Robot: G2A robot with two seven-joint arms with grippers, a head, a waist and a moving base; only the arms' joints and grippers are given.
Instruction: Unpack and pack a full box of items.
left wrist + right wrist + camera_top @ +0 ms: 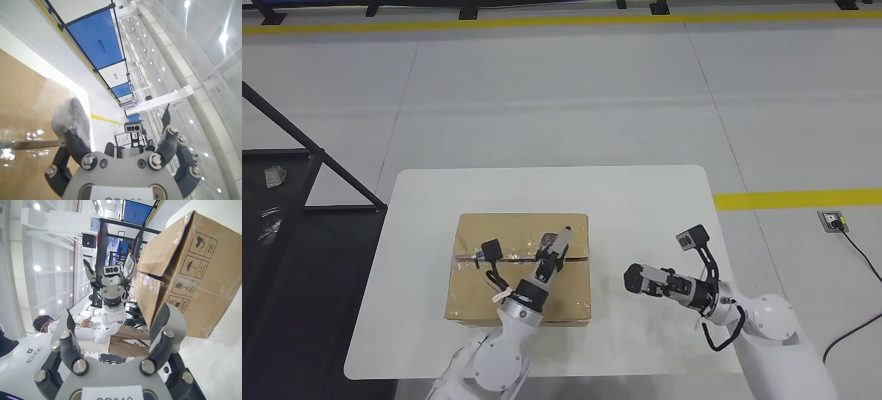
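A brown cardboard box (522, 265) stands in the middle of the white table, flaps down and clear tape along the top seam (36, 144). In the right wrist view one flap edge sits slightly higher than the other on the box (181, 262). My left gripper (554, 250) is over the box top near the seam and open. One of its fingers (72, 115) lies against the box lid, the other is up in the air. My right gripper (634, 278) hovers right of the box, a short gap away, open and empty. It faces the box's side and the left gripper (110, 274).
The white table (662, 200) has bare surface around the box, widest on the right. A black metal frame (302, 170) stands beside the table's left edge. Yellow floor lines (792, 198) run to the right and far behind.
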